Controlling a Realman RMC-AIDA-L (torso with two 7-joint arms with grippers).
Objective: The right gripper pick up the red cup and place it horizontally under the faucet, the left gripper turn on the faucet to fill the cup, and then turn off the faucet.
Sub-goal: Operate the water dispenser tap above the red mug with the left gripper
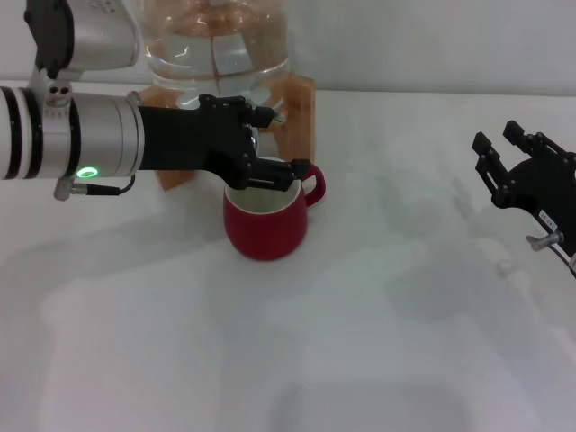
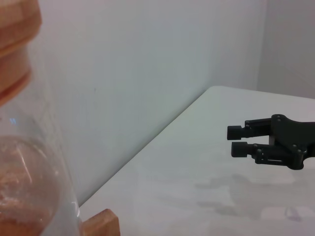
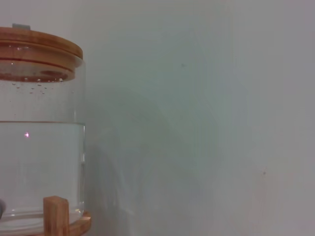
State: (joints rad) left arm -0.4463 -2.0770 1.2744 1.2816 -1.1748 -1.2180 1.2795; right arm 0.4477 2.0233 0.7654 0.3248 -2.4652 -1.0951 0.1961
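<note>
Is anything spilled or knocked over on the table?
No, nothing stands out. The red cup stands upright in front of the water jar on its wooden stand, with no puddle showing around it. The left gripper is right above the cup, at the jar's front, and the right gripper hangs off to the side, holding nothing.

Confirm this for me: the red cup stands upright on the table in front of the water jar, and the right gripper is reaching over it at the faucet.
Wrong arm. The head view shows the left gripper, green-lit, reaching over the red cup at the faucet; the right gripper hangs apart at the table's right. The rest holds.
</note>
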